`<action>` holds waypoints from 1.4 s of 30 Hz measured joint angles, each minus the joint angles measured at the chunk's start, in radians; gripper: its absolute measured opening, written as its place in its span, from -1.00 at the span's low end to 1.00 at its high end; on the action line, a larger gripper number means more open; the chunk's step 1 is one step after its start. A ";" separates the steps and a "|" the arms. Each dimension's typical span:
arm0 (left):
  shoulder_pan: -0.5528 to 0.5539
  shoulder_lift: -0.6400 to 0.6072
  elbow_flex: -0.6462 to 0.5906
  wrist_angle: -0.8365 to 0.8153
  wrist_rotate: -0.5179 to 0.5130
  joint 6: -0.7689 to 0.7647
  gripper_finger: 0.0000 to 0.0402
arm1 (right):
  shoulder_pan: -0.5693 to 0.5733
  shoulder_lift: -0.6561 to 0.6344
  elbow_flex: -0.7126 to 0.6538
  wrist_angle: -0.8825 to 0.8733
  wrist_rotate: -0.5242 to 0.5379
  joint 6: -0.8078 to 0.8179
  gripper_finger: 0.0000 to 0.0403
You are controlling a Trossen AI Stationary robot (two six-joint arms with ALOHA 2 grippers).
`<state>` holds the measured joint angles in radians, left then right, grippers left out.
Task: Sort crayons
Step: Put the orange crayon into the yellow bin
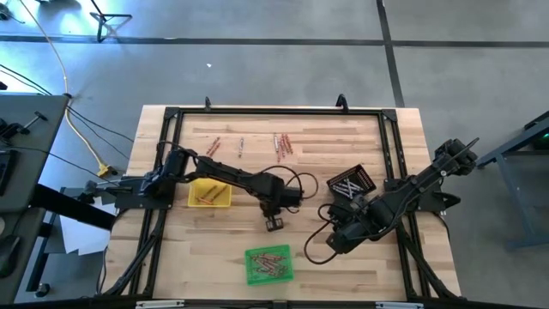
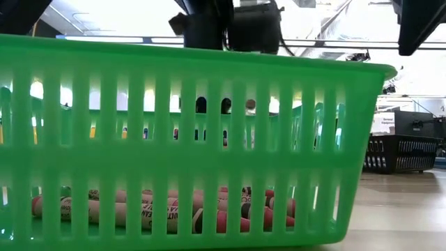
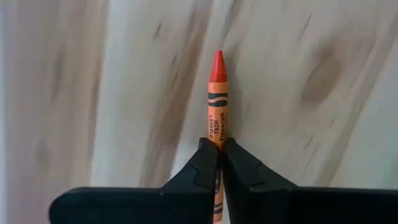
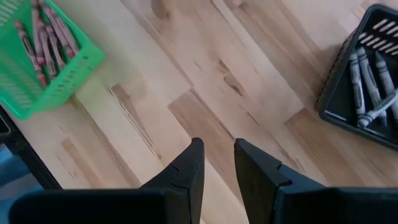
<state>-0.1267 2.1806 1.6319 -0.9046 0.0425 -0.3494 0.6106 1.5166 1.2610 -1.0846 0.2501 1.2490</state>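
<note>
Here the left hand [image 3: 220,163] pinches an orange crayon [image 3: 217,93] lengthwise, tip outward.

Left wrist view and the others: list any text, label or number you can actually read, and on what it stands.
Orange crayon held in the shut left gripper: dark print runs along its wrapper, too blurred to read.
Crayons in the green tray, low view: wrapper lettering shows, not legible.
White sign in the room behind: too small to read.
Nothing else bears readable text.
</note>
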 joint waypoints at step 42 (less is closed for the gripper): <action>0.023 -1.015 -0.866 -0.191 -0.126 -0.432 -0.99 | -0.156 0.000 0.000 0.091 0.168 0.049 -0.59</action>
<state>-0.1037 1.1654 0.7656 -1.0952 -0.0837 -0.7810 0.4549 1.5169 1.2610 -0.9931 0.4183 1.2977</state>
